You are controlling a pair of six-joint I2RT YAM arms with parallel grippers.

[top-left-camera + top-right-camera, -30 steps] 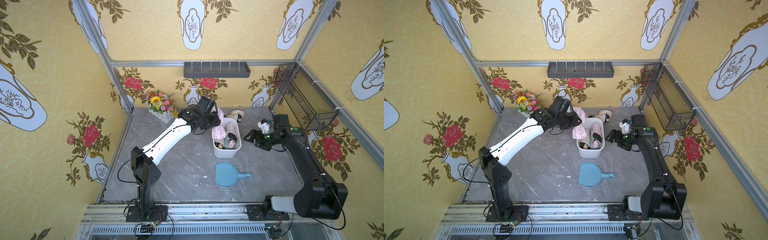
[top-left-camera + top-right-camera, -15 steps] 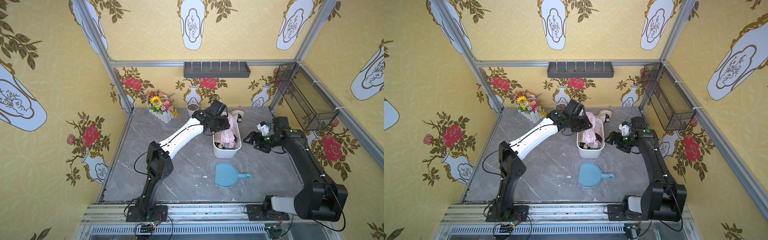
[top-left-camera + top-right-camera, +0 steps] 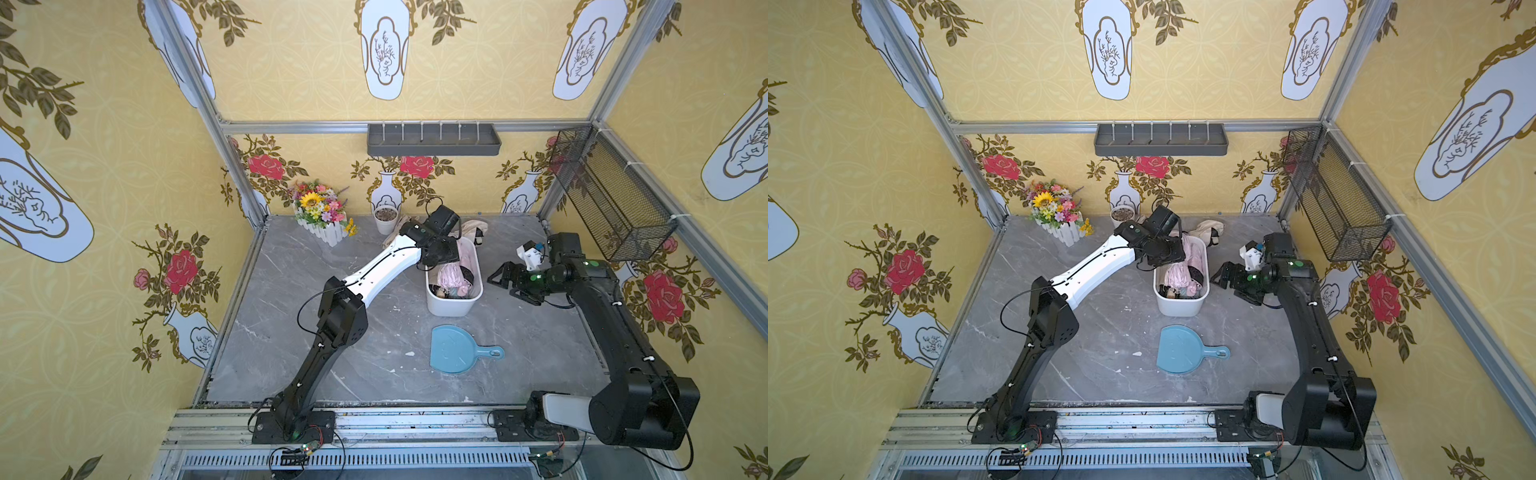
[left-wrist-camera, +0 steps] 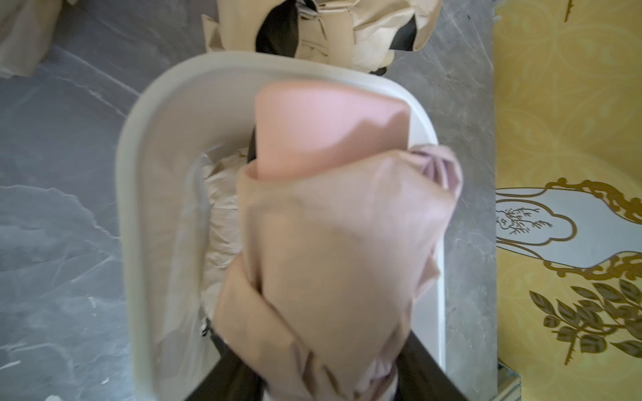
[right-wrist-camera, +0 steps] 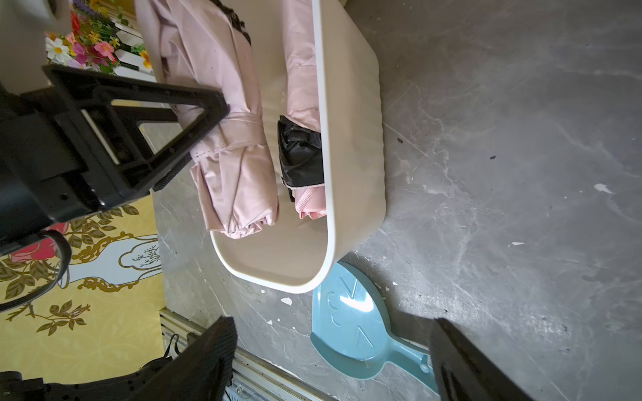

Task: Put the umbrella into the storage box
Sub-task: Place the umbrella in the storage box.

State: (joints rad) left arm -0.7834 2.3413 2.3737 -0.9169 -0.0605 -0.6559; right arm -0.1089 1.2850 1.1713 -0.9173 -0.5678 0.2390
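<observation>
Hovering over the far end of the storage box (image 3: 453,305), my left claw (image 3: 446,259) is sitting right on top of the pink umbrella (image 4: 333,264). In the left wrist view the fabric is filling the space between the dark fingers (image 4: 429,364), and they are still pinching it. My right claw (image 3: 505,280) is waiting just beside the box's long side with its jaws spread wide and nothing between them.

The umbrella is still held lengthwise above the box, folded and strapped, its loose pleats bunching toward the near end, next to a second pink bundle (image 5: 302,62) with black lining showing. It is looking soft and slippery to me, and bulky for the tub.

I am judging the risks from here as these: a fold is catching on a finger as I am lifting away, dragging the umbrella back out over the rim; or the light box is sliding or tipping on the tabletop (image 3: 316,291) toward the blue dustpan (image 3: 451,349), since nothing is bracing it.
</observation>
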